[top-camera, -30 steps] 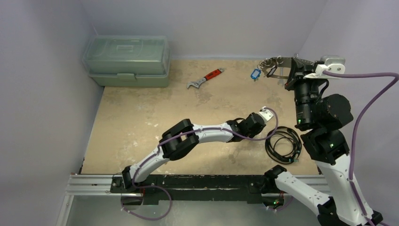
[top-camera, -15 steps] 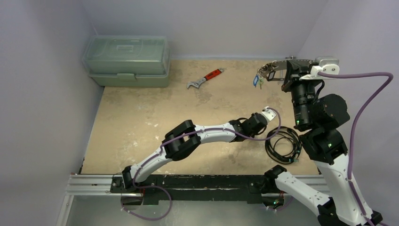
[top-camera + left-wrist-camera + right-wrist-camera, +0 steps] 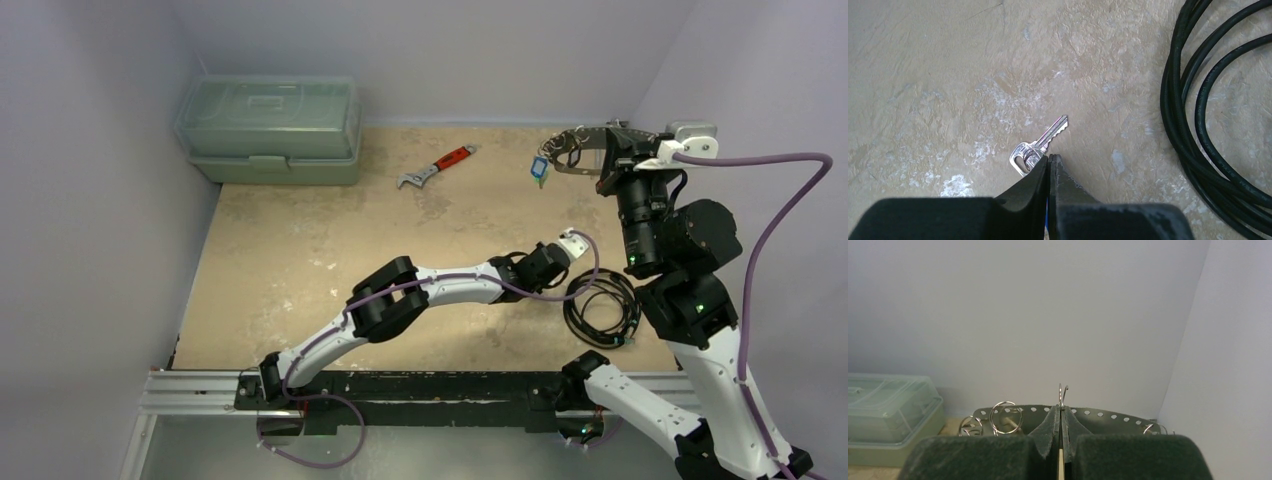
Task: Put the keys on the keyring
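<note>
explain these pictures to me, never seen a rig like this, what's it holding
Two robot arms at the near edge of a table, each ending in two-finger jaws. One camera looks down from above; the other two sit on the wrists. The right arm is raised, jaws shut on a wide metal-band keyring with a blue-tagged key dangling. The left arm reaches down, jaws shut at a loose key; whether it is pinched is unclear. Nearby: a red-handled wrench, a black cable coil, a green toolbox.

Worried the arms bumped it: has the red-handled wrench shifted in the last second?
No. The wrench lies where it was, same gap from the green toolbox.
</note>
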